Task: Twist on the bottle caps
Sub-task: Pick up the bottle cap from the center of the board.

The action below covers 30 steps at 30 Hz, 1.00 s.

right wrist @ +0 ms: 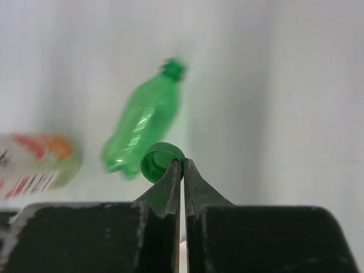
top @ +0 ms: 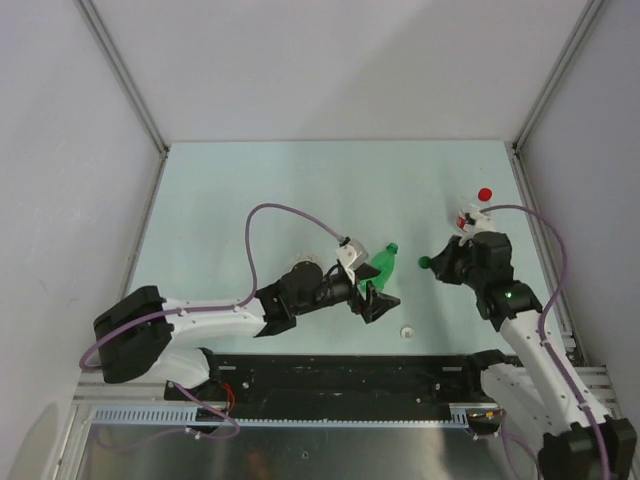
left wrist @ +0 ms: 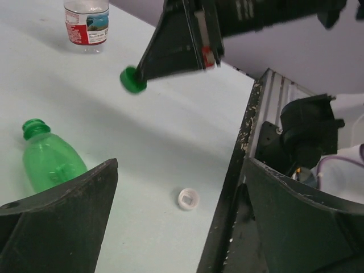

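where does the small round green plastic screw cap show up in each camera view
top external: small round green plastic screw cap right of centre, at the tip of the right gripper.
left wrist: upper left, held above the table.
right wrist: centre, pinched in the shut jaws.
shared landmark: green plastic bottle.

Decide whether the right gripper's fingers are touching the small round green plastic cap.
Touching. The right wrist view shows the right gripper shut, its fingers pinching the rim of the small round green plastic cap.
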Each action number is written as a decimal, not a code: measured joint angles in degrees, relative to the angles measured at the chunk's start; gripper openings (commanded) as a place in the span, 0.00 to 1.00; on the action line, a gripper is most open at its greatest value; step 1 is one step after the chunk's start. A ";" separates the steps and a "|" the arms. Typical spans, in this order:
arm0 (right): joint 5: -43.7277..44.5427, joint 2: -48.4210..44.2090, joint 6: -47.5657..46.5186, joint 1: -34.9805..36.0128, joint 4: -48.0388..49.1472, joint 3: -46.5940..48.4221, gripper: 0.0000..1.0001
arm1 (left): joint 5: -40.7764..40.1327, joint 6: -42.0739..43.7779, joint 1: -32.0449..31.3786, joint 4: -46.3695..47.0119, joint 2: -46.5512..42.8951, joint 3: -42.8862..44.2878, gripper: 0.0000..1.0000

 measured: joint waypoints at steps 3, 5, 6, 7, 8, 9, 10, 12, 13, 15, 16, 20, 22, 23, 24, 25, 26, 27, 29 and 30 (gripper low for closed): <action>0.17 -2.71 -0.83 10.34 -0.04 0.00 0.00 | -1.27 -2.29 -0.50 -3.89 -0.35 3.04 0.88; 1.27 -4.22 -1.44 17.25 -0.02 0.00 0.00 | -2.10 -3.39 -0.52 -6.21 -0.57 4.57 0.83; 1.95 -4.70 -1.73 20.46 -0.02 0.02 0.00 | -2.36 -3.85 -0.55 -7.15 -0.59 5.14 0.79; 2.80 -5.01 -2.12 23.74 -0.02 0.02 0.00 | -2.64 -4.20 -0.55 -8.04 -0.57 5.62 0.75; 3.61 -5.14 -2.51 26.67 0.00 0.04 0.00 | -2.89 -4.44 -0.55 -8.92 -0.57 5.95 0.71; 4.24 -5.16 -2.75 28.81 0.00 0.07 0.00 | -3.19 -4.85 -0.55 -9.94 -0.52 6.25 0.67; 5.31 -5.14 -2.95 31.36 -0.02 0.17 0.00 | -3.41 -5.16 -0.57 -10.73 -0.42 6.54 0.64; 7.54 -4.98 -3.19 35.95 -0.09 0.74 0.00 | -3.91 -5.79 -0.59 -12.61 -0.17 6.93 0.59; 8.24 -4.98 -3.19 37.18 -0.15 1.05 0.00 | -4.20 -5.92 -0.59 -13.22 -0.17 6.93 0.57; 10.10 -4.94 -3.19 39.10 -0.59 2.08 0.00 | -5.42 -6.14 -0.61 -14.80 -0.17 6.93 0.54; 10.71 -4.94 -3.17 39.52 -0.79 2.51 0.00 | -5.88 -6.29 -0.59 -15.32 -0.17 6.93 0.53; 12.33 -4.96 -3.17 40.37 -1.55 4.22 0.00 | -7.87 -6.40 -0.59 -17.92 -0.17 6.95 0.41; 12.83 -4.94 -3.13 40.54 -2.08 4.55 0.00 | -7.82 -6.43 -0.68 -18.64 -0.17 7.56 0.34; 13.00 -4.94 -3.13 40.59 -2.19 4.63 0.00 | -7.72 -6.47 -0.83 -18.99 -0.17 7.89 0.31; 13.18 -4.94 -3.15 40.65 -2.25 4.74 0.00 | -7.63 -6.43 -0.94 -19.23 -0.17 8.13 0.28; 13.22 -4.94 -3.17 40.70 -2.27 4.83 0.00 | -7.52 -6.43 -0.98 -19.56 -0.17 8.41 0.24; 13.29 -4.94 -3.19 40.74 -2.40 4.92 0.00 | -7.48 -6.43 -0.98 -19.87 -0.17 8.59 0.17; 13.33 -4.94 -3.26 40.74 -2.56 5.01 0.00 | -7.45 -6.62 -0.98 -20.00 -0.17 8.68 0.09; 13.27 -4.96 -3.65 40.83 -3.02 5.14 0.02 | -7.50 -6.64 -0.96 -20.39 -0.17 8.79 0.02; 13.27 -4.98 -3.85 40.96 -3.13 5.16 0.04 | -7.45 -6.75 -0.96 -20.48 -0.17 8.81 0.01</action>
